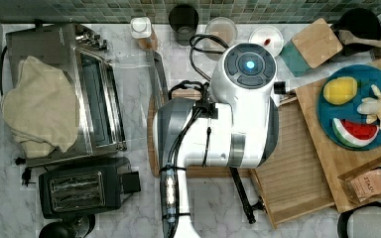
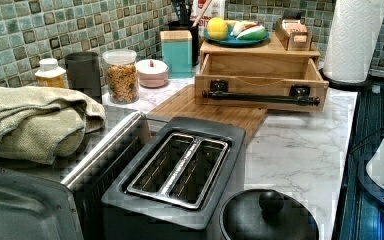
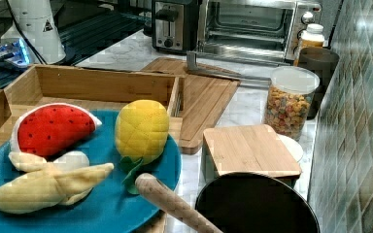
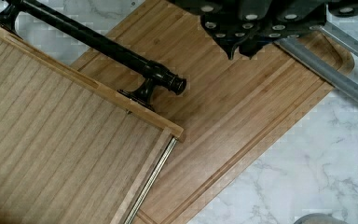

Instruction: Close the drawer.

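The drawer point(image 1: 292, 158) stands pulled out of its wooden box, its ribbed bottom bare, and it also shows in the wrist view point(image 4: 51, 154). A black bar handle point(image 4: 102, 46) runs along its front point(image 2: 260, 82). In the wrist view my gripper point(image 4: 243, 52) hangs over the flat cutting board point(image 4: 242, 121), past the handle's knobbed end and apart from it. Its fingertips point(image 4: 233, 49) are drawn together, shut on nothing. In the top view the white arm point(image 1: 238, 114) covers the gripper and part of the drawer.
A blue plate point(image 1: 327, 124) of toy fruit rests on the box top. The toaster oven point(image 1: 84, 89) has its door point(image 3: 223, 73) open onto the board. A toaster point(image 1: 79, 191), jars point(image 2: 121, 75), a teal box point(image 2: 176, 50) and a paper towel roll point(image 2: 352, 40) stand around.
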